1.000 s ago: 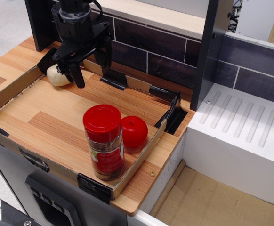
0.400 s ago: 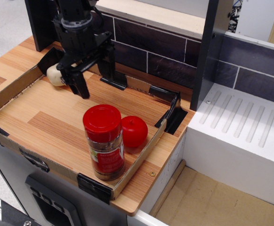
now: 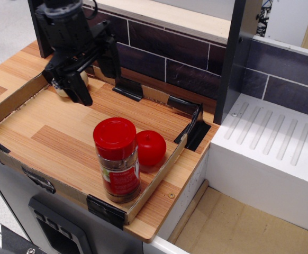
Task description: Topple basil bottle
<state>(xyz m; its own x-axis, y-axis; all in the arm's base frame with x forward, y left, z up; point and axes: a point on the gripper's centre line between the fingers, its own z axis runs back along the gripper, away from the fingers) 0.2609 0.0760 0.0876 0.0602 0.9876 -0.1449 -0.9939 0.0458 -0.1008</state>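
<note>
The basil bottle [image 3: 117, 160] stands upright near the front right corner of the wooden tray [image 3: 48, 132]. It is a clear jar with a wide red cap, a red-and-white label and dark contents. A round red apple-like ball [image 3: 151, 147] touches its right side. My gripper [image 3: 94, 79] hangs at the tray's back left, well apart from the bottle. Its two black fingers are spread open and hold nothing. A cream potato-shaped lump [image 3: 64, 88] lies behind the left finger, mostly hidden.
The tray has low cardboard walls with black corner clips [image 3: 105, 210]. A dark tiled wall [image 3: 164, 58] runs behind it. A dark post [image 3: 237, 58] stands at the right, beside a white ribbed drainboard [image 3: 270, 143].
My gripper has shifted left and slightly up toward the tray's back left corner, now covering more of the cream lump. The bottle and red ball have not moved.
</note>
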